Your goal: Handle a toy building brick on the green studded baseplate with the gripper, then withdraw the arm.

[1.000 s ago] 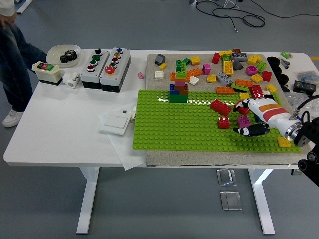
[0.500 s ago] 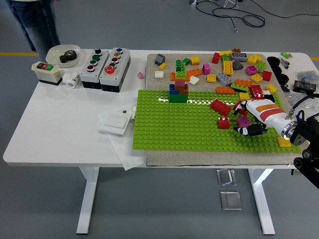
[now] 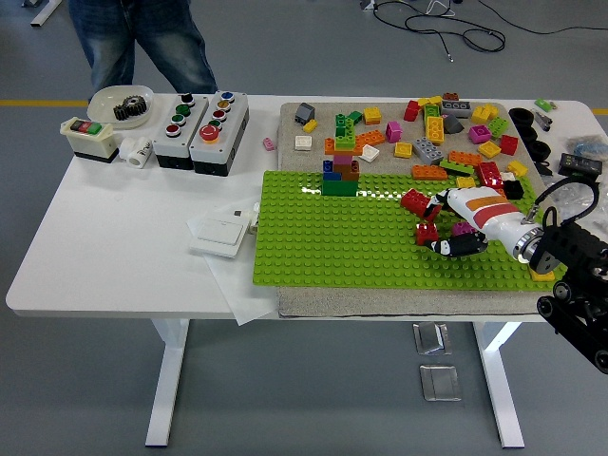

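The green studded baseplate (image 3: pixel 332 237) lies on a grey mat at the table's front right. My right hand (image 3: pixel 437 225), white with black fingers, reaches in over the plate from the right edge. Its fingers are spread: the upper fingers (image 3: pixel 439 201) stand above a small red brick (image 3: pixel 426 233) and the black thumb (image 3: pixel 454 248) below it. That brick sits on the plate at the fingertips, and I cannot tell whether they touch it. A larger red brick (image 3: pixel 413 199) lies just above. A magenta brick (image 3: pixel 463 229) is partly hidden under the palm. The left arm is out of view.
A small stack of bricks (image 3: pixel 340 176) stands at the plate's far edge. Several loose bricks (image 3: pixel 446 123) cover the mat behind it. Two button boxes (image 3: pixel 201 119), a white bowl (image 3: pixel 121 103) and a white switch plate (image 3: pixel 220 231) sit to the left. A person's legs (image 3: pixel 142 43) stand at the far left.
My right hand has slid left across the baseplate, up to the small red brick. The person at the far side has walked from the left corner toward the right.
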Controlling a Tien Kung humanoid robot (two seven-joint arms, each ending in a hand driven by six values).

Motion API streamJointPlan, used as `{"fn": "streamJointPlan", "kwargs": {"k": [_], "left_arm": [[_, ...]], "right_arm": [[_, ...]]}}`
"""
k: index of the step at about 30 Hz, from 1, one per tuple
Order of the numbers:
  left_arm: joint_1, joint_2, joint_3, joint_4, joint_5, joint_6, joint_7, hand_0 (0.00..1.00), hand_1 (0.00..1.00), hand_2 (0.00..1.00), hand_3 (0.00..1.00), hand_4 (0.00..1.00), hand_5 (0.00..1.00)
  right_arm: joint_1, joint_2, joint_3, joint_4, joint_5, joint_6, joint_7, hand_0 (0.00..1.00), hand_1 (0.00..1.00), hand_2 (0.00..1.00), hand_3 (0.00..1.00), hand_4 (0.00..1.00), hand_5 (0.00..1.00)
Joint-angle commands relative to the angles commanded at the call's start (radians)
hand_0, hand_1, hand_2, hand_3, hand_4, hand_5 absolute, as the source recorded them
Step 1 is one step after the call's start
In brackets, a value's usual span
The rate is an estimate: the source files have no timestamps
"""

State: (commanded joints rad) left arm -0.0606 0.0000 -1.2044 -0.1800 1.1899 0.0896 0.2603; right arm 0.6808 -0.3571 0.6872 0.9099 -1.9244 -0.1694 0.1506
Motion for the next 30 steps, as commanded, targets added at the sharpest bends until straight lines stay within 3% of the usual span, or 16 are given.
{"fn": "streamJointPlan", "kwargs": {"k": [13, 30], "left_arm": [[0.0, 0.0, 0.02, 0.0, -0.017, 0.001, -0.001, 0.784, 0.723, 0.693, 0.576, 0.6, 0.639], [0.0, 0.0, 0.029, 0.0, -0.022, 0.001, -0.001, 0.785, 0.723, 0.693, 0.576, 0.598, 0.639]], "right_arm": [[0.013, 0.027, -0.011, -0.04, -0.023, 0.026, -0.018, 0.591, 0.664, 0.713, 0.604, 0.803, 0.362], [0.013, 0.041, 0.0, -0.055, -0.018, 0.023, -0.022, 0.591, 0.663, 0.714, 0.618, 0.812, 0.37]]}}
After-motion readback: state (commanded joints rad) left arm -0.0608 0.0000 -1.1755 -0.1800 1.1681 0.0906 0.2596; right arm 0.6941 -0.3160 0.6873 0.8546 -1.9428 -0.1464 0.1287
